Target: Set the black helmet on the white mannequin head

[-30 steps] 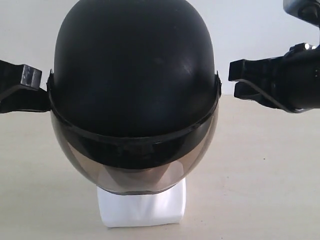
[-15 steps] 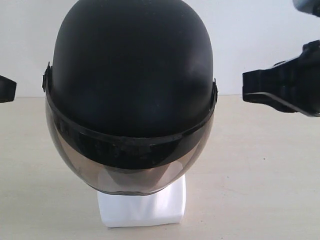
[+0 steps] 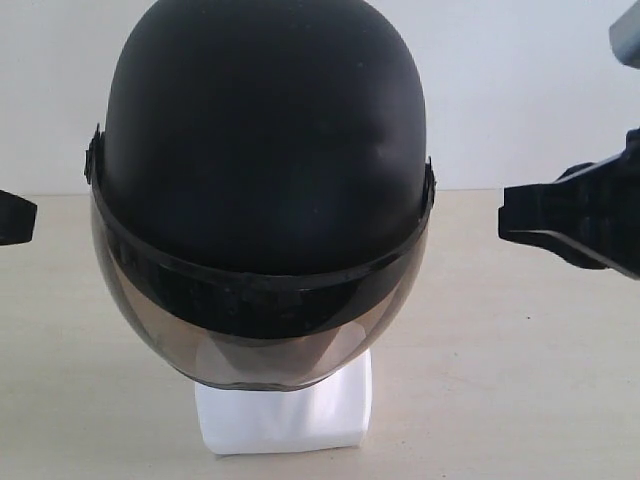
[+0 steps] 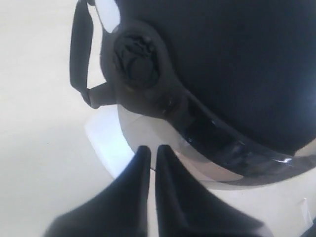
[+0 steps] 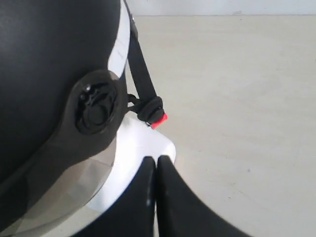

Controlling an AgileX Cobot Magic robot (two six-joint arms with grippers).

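Helmet: the black helmet (image 3: 265, 170) sits upright over the white mannequin head (image 3: 285, 415), its shell facing the exterior camera.
What is inside it: the head fills the shell (only the white blocky base shows below the rim from the front, plus slivers of white at each side in my wrist views).
Visor: the smoky visor (image 3: 260, 340) is down across the front, and a pale shape shows dimly through its lower part.
Strap: on my right side the black strap (image 5: 140, 64) hangs from under the shell and ends at a red buckle (image 5: 159, 120) lying against the white neck.
My left claw (image 4: 152, 148): fingers drawn together with only a thin slit between the tips, gripping nothing. It is off the helmet, pointing at the visor's edge below the round side pivot (image 4: 138, 61).
My right claw (image 5: 155, 159): fingers pressed together, pinching nothing, clear of the helmet and aimed at the white base near the buckle.
Bench (image 3: 520, 380): pale and matte. It carries the mannequin base, and both claws hang above it, one on each side of the helmet.
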